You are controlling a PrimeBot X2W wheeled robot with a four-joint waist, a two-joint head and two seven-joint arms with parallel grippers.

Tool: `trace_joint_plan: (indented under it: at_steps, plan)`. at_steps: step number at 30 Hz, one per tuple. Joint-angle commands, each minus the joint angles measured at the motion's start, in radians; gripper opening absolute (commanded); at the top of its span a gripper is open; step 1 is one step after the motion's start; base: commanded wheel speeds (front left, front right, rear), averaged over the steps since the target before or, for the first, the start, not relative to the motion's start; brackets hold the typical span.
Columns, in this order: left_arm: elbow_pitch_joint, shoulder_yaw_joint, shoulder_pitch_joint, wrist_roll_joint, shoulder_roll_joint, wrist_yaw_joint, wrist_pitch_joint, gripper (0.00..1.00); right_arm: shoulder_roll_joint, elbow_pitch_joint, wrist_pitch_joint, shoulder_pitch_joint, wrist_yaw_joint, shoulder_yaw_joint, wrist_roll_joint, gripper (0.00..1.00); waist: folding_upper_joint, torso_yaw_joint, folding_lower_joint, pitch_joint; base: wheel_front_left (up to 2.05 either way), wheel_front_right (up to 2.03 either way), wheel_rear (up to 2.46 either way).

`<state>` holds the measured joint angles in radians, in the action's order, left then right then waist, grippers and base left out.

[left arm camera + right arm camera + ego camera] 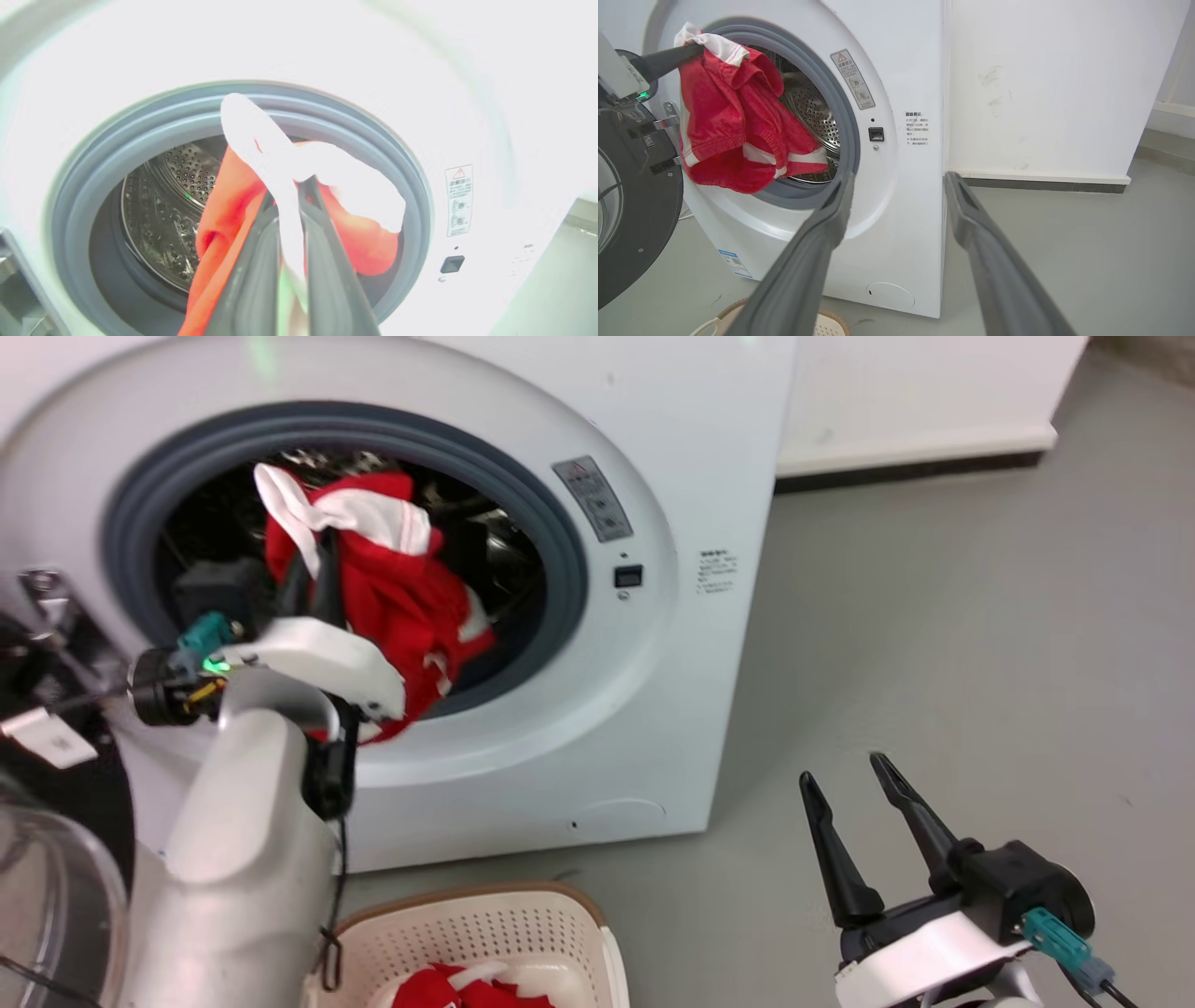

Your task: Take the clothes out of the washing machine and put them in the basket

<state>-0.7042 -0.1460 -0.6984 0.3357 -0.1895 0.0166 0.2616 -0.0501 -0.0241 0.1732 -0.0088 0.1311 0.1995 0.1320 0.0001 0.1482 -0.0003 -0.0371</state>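
Holding one of the clothes point(392, 588) by its white trim, our left gripper point(288, 191) is pinched tight on the fabric at the mouth of the washing machine point(672, 448). The garment hangs below the fingertips, its hem over the lower lip of the grey gasket point(560, 551), clear of the drum point(163, 210). The basket point(569, 924) sits below and behind this gripper, near the machine's foot, with a second garment point(448, 989) inside. We judge the way back and down open, though the open door point(635, 210) crowds this gripper's left. Our right gripper point(840, 767) stands spread wide and empty, well off to the right above bare floor point(980, 663).
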Motion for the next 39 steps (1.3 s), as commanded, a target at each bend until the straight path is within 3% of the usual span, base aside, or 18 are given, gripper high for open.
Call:
trace_joint_plan:
  at_steps: [1,7,14,19,23,28,39]
  plan:
    - [0.030,-0.002,0.028,-0.008,0.004,-0.003,0.005,0.00,0.000,0.008,-0.004,0.016,-0.001,-0.006,-0.005,1.00,-0.0001,-0.029,0.0003,0.031,0.00,0.00,0.00]
    - [0.259,-0.032,0.196,-0.019,0.024,-0.029,-0.012,0.00,0.000,0.029,-0.017,0.050,-0.001,-0.043,-0.014,1.00,-0.0001,-0.074,0.0003,0.066,0.00,0.00,0.00]
    - [0.608,-0.065,0.460,-0.021,0.013,-0.086,-0.112,0.00,0.000,0.054,-0.032,0.080,-0.001,-0.061,-0.024,1.00,-0.0001,-0.128,0.0003,0.072,0.00,0.00,0.00]
    - [0.705,-0.081,0.631,0.006,0.028,-0.121,-0.177,0.00,0.000,0.067,-0.039,0.080,-0.001,-0.059,-0.026,1.00,-0.0001,-0.152,0.0003,0.055,0.00,0.00,0.00]
    - [0.662,-0.096,0.738,0.029,0.049,-0.137,-0.186,0.00,0.000,0.075,-0.043,0.070,-0.001,-0.056,-0.027,1.00,-0.0001,-0.165,0.0003,0.023,0.00,0.00,0.00]
    - [0.513,-0.097,0.767,0.061,0.071,-0.128,-0.149,0.00,0.000,0.081,-0.044,0.039,-0.001,-0.049,-0.033,1.00,-0.0001,-0.169,0.0003,-0.050,0.00,0.00,0.00]
    - [0.031,-0.081,0.510,0.134,0.109,-0.040,-0.065,0.00,0.000,0.092,-0.037,-0.052,-0.001,-0.015,-0.054,1.00,-0.0001,-0.146,0.0003,-0.269,0.00,0.00,0.00]
